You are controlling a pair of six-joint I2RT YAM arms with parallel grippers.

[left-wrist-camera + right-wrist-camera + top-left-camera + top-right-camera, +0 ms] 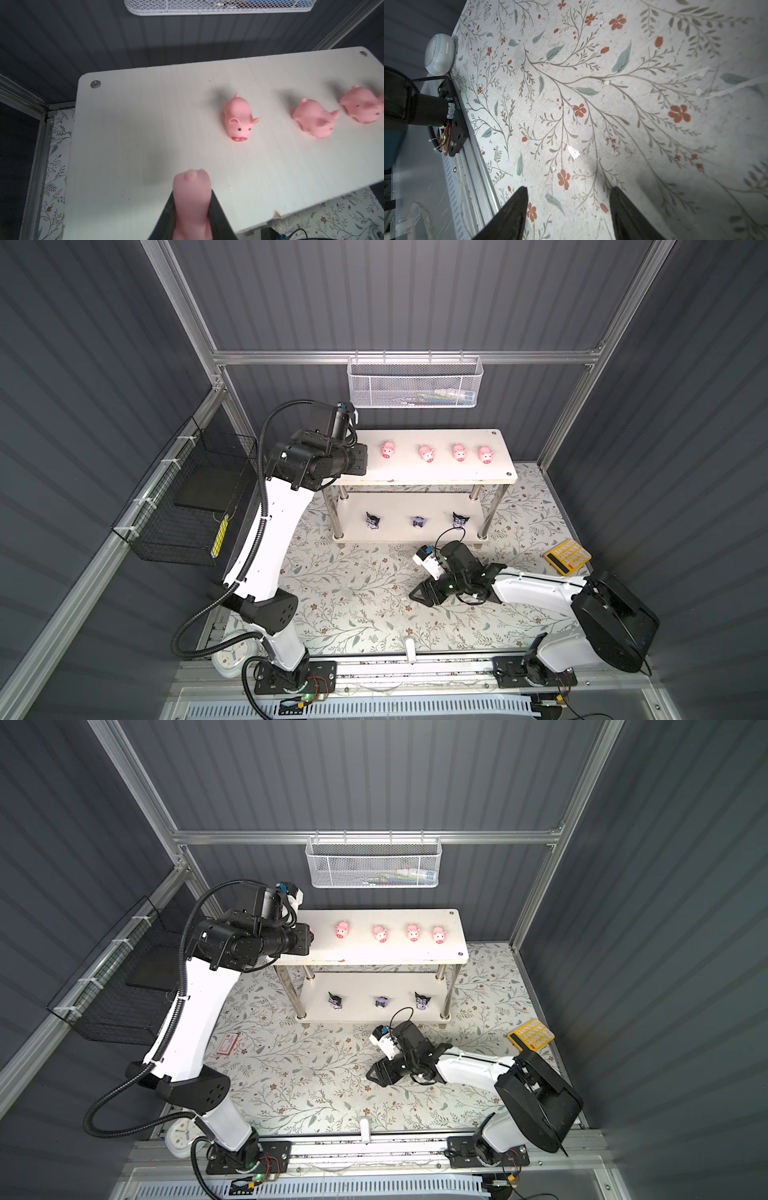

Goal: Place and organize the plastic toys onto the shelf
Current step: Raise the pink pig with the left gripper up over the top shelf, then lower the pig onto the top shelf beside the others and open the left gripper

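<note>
A: What do the left fingers (218,218) hold?

B: They are clamped on a small pink plastic pig figurine (192,193), above the 9 o'clock end of the top board of the white two-tier shelf (415,477) with chrome legs. Whether the pig touches the board cannot be told.

A: And the remaining toys?

B: Four more pink pigs (387,450) stand spaced in a row running toward 3 o'clock on that board. Three black-and-purple eared figures (418,521) line the lower board.

A: The right fingers (512,214)?

B: Parted about halfway, holding nothing, low over the floral-patterned bench (353,593) at 6 o'clock of the shelf.
</note>
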